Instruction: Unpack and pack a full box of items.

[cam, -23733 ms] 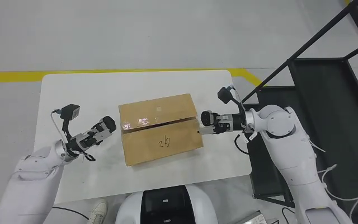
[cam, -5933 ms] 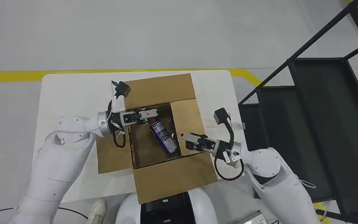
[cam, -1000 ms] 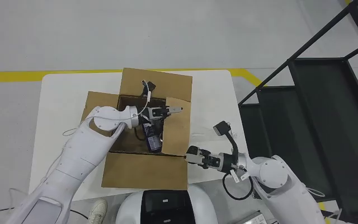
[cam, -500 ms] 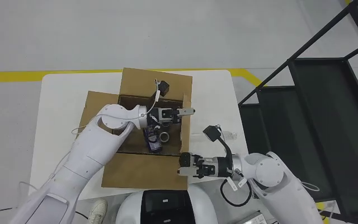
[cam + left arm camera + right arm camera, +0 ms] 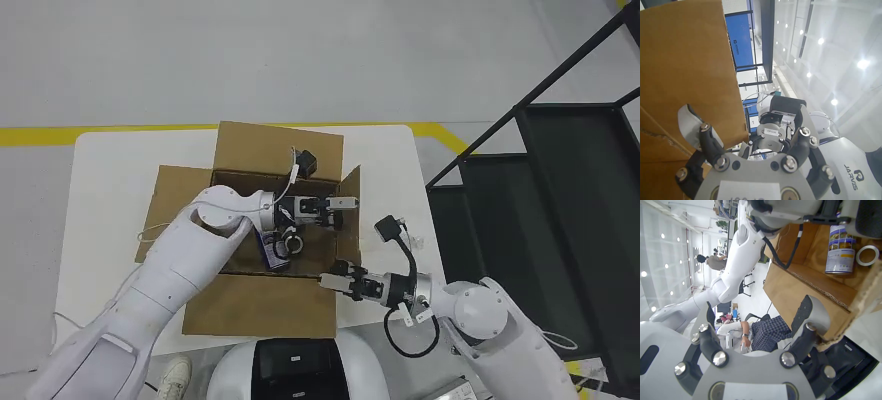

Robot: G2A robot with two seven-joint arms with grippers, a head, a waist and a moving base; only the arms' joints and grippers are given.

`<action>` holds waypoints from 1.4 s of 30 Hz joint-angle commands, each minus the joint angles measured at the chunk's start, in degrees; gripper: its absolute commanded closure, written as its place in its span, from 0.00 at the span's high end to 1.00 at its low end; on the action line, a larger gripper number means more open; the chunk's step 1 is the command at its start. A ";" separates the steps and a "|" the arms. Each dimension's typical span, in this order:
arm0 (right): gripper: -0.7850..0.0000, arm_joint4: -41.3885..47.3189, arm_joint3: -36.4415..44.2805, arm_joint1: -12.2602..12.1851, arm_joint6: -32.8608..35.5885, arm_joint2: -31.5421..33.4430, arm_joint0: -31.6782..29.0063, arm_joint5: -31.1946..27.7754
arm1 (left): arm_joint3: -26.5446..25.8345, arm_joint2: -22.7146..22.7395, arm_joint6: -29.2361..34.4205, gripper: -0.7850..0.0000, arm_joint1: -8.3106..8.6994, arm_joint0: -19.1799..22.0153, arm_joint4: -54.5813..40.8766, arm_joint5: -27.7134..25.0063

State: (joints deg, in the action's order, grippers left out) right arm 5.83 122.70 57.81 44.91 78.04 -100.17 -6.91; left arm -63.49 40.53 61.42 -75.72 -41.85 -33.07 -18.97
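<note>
An open cardboard box (image 5: 260, 305) sits mid-table with its flaps spread. Inside lie a blue-labelled can (image 5: 270, 252) and a tape roll (image 5: 292, 243); the right wrist view shows the same can (image 5: 840, 253) and tape roll (image 5: 867, 255). My left gripper (image 5: 345, 203) reaches across the box to its right flap (image 5: 348, 215). It is open, and the flap's edge (image 5: 687, 66) stands between the fingers of the left gripper (image 5: 744, 113). My right gripper (image 5: 328, 280) is open at the box's front right corner (image 5: 857, 306), with one finger of the right gripper (image 5: 757, 306) by the torn cardboard edge.
The white table (image 5: 110, 200) has free room left of the box and a narrower strip to its right (image 5: 390, 170). A black stair frame (image 5: 520, 200) stands just past the table's right edge.
The right flap has swung from leaning over the box to nearly upright and outward. My left gripper moved right with it. My right gripper shifted toward the box's front right corner.
</note>
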 commanded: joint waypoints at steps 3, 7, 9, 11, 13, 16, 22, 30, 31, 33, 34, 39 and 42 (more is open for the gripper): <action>1.00 0.00 0.51 -0.16 -1.72 1.73 -2.16 0.13 | -0.63 2.98 1.53 1.00 0.84 -0.83 -0.56 -1.02; 1.00 -0.21 1.46 -0.32 -3.50 3.59 -4.65 0.49 | -4.27 7.48 2.51 1.00 2.63 -3.61 1.07 -1.96; 1.00 -0.02 1.48 -0.35 -4.79 4.57 -5.64 1.25 | -7.25 10.12 2.60 1.00 3.76 -5.64 3.19 -2.21; 1.00 -0.47 1.43 -0.32 -7.60 5.50 -6.62 3.80 | -10.94 13.16 2.68 1.00 4.98 -8.01 5.44 -2.05; 1.00 -1.70 2.26 -0.23 -10.80 5.80 -7.51 7.66 | -14.89 16.18 2.75 1.00 6.12 -10.60 7.39 -1.35; 1.00 -3.03 3.32 -0.14 -12.41 5.14 -7.50 11.07 | -20.85 21.00 2.86 1.00 7.70 -14.37 10.30 -0.52; 1.00 -2.78 1.78 0.11 -14.38 4.39 -5.71 14.00 | -29.20 31.04 3.86 1.00 10.21 -21.13 11.42 1.55; 1.00 -2.23 -2.09 0.65 -16.48 1.72 -0.80 20.35 | -32.90 39.28 5.60 1.00 12.01 -27.75 9.88 2.27; 1.00 -2.51 -2.35 0.71 -16.86 1.41 -0.30 21.51 | -33.06 39.83 5.80 1.00 12.14 -28.31 9.71 2.28; 1.00 -2.97 -2.68 0.85 -17.76 0.73 0.73 24.26 | -33.29 40.76 6.05 1.00 12.37 -29.27 9.29 2.21; 1.00 -3.13 -2.84 0.92 -17.92 0.28 1.32 25.43 | -33.36 41.13 6.19 1.00 12.47 -29.66 9.04 2.18; 1.00 -2.51 -5.46 1.28 -16.93 -1.82 5.13 27.92 | -33.21 42.02 6.72 1.00 12.82 -30.67 7.86 2.35; 1.00 -2.07 -7.12 1.52 -16.45 -3.07 7.27 28.58 | -33.13 42.23 7.04 1.00 12.98 -30.95 7.15 2.27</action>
State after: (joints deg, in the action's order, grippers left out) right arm 3.66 116.04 59.28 28.35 75.27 -93.51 21.57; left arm -96.62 82.70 68.35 -62.79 -72.72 -25.72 -16.66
